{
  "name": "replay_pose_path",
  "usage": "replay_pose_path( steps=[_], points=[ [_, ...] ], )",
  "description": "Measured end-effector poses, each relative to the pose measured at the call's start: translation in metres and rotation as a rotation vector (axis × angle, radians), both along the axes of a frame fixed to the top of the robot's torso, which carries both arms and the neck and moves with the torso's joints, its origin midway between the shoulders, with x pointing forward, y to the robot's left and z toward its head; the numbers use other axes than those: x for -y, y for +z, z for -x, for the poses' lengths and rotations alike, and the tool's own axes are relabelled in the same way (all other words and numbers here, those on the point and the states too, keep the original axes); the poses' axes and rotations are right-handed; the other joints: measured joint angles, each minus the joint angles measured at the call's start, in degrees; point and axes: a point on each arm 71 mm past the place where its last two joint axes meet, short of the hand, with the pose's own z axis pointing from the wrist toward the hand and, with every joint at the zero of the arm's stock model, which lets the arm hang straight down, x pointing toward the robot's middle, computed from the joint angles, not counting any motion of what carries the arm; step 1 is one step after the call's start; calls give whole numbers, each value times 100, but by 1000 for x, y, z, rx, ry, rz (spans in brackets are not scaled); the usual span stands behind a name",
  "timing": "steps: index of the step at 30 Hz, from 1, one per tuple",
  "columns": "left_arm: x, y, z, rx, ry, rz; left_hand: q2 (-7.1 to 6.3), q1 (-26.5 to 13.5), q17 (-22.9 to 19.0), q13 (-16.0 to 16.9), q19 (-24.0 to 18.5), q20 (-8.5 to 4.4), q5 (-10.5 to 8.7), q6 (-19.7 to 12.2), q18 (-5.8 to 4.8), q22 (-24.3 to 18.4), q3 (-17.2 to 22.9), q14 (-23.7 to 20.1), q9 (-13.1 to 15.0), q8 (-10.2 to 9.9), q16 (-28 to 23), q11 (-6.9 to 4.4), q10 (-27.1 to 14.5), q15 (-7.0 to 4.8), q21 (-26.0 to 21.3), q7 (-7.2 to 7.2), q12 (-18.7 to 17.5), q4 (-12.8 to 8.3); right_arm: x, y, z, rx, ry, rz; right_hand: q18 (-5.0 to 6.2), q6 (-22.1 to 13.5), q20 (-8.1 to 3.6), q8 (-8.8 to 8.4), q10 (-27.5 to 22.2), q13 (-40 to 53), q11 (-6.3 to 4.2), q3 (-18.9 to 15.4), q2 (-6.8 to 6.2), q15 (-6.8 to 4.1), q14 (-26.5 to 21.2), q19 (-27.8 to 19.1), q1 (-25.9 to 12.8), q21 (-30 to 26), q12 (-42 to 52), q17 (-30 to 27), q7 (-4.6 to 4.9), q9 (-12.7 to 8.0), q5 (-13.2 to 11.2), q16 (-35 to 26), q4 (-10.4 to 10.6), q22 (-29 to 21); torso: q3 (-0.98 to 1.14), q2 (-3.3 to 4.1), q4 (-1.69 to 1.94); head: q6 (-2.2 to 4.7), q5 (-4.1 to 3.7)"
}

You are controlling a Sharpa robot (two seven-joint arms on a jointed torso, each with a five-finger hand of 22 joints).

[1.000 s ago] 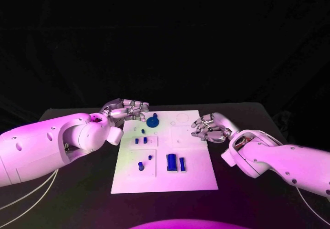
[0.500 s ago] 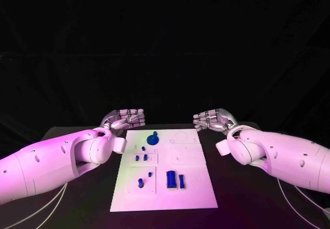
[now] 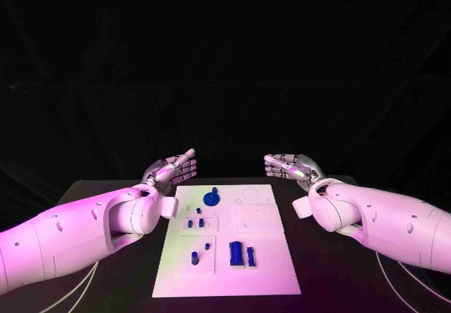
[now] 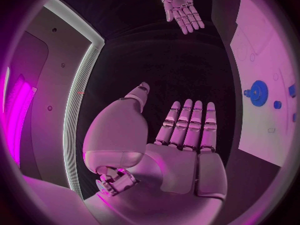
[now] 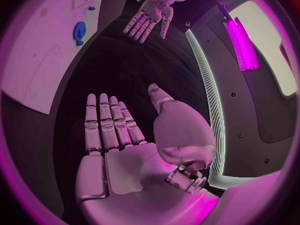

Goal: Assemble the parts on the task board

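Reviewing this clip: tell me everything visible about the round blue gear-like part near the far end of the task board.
The blue gear-like part is a flat round disc with a toothed-looking edge and a small knob or stub beside it, seen more clearly in the left wrist view. It looks like moulded plastic. It sits on the white task board near its far edge, a little left of the middle, apart from the other blue parts. Nothing touches it: the left hand and right hand are both raised beyond the board, holding nothing.

You see magenta light on the task board (image 3: 225,241) and both arms against a dark surround. Bright strips glare at 9 o'clock in the left wrist view and 2 o'clock in the right. Fisheye distortion bends straight edges there.
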Motion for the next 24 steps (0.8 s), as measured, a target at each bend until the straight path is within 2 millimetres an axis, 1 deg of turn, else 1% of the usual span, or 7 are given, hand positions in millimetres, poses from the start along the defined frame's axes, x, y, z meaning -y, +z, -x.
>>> replay_pose_path(
  steps=[6,9,12,16,18,21,24],
  points=[
    [23,-4,15,5,12,-11,278,-1275,-125,-53,-640,-250,-163,-813,-91,-177,-201,-770,-52,-46,-60,-160,-863,-195,-65,-224,-49,-178,-15,2,25,-5,-37,-100,-88,-860,-198,-57,-949,-51,-282,-258,68,-200,-966,-809,-1161,-42,-50,-279,-176,-127,-310,-48,-28,-450,15,-3,228,177,-109],
    [33,-4,22,15,29,-23,344,-1793,-153,-63,-902,-351,-337,-1145,-91,-354,-302,-1084,-62,-69,-60,-298,-1209,-366,-78,-378,-65,-268,-20,3,37,-5,-73,-145,-178,-1204,-278,-66,-1331,-62,-400,-359,82,-246,-1355,-1135,-1631,-42,-50,-346,-245,-153,-410,-48,-33,-630,22,-6,309,227,-142],
    [39,-3,27,34,55,-42,393,-2315,-171,-70,-1166,-453,-486,-1476,-253,-493,-387,-1399,-67,-69,-84,-474,-1563,-494,-96,-485,-79,-465,-21,6,46,-3,-123,-181,-178,-1549,-361,-66,-1718,-68,-490,-469,93,-275,-1748,-1463,-2103,-49,-50,-393,-440,-174,-462,-48,-34,-812,24,-6,347,246,-153],
    [43,-2,31,57,90,-68,423,-2854,-181,-72,-1436,-557,-572,-1819,-393,-585,-548,-1725,-74,-68,-84,-601,-1924,-577,-96,-554,-79,-622,-20,7,54,-1,-183,-204,-377,-1907,-602,-66,-2111,-73,-537,-554,101,-297,-2149,-1787,-2589,-64,-61,-420,-607,-183,-495,-48,-42,-1000,25,-8,376,252,-157],
    [43,-1,32,68,106,-80,432,-3093,-184,-72,-1553,-617,-606,-1969,-490,-613,-670,-1873,-76,-68,-84,-640,-2086,-602,-96,-581,-79,-657,-19,7,55,0,-208,-209,-491,-2068,-681,-66,-2285,-74,-550,-613,100,-301,-2328,-1944,-2804,-64,-73,-428,-658,-187,-520,-61,-37,-1083,25,-8,381,253,-157],
    [42,0,32,80,124,-92,441,-3414,-184,-76,-1723,-786,-615,-2176,-493,-640,-790,-2065,-77,-68,-84,-678,-2305,-628,-96,-604,-79,-709,-18,7,55,4,-235,-210,-588,-2279,-771,-66,-2524,-75,-565,-769,103,-308,-2563,-2141,-3091,-64,-73,-435,-708,-187,-520,-70,-41,-1196,27,-8,388,254,-158],
    [41,0,32,87,132,-99,447,-3681,-188,-78,-1855,-919,-642,-2348,-549,-655,-860,-2228,-78,-68,-84,-701,-2483,-642,-96,-615,-79,-733,-17,8,55,6,-248,-211,-586,-2454,-821,-66,-2717,-74,-574,-912,104,-309,-2764,-2310,-3326,-64,-73,-441,-739,-189,-520,-70,-40,-1285,27,-8,389,254,-158]
  ],
)
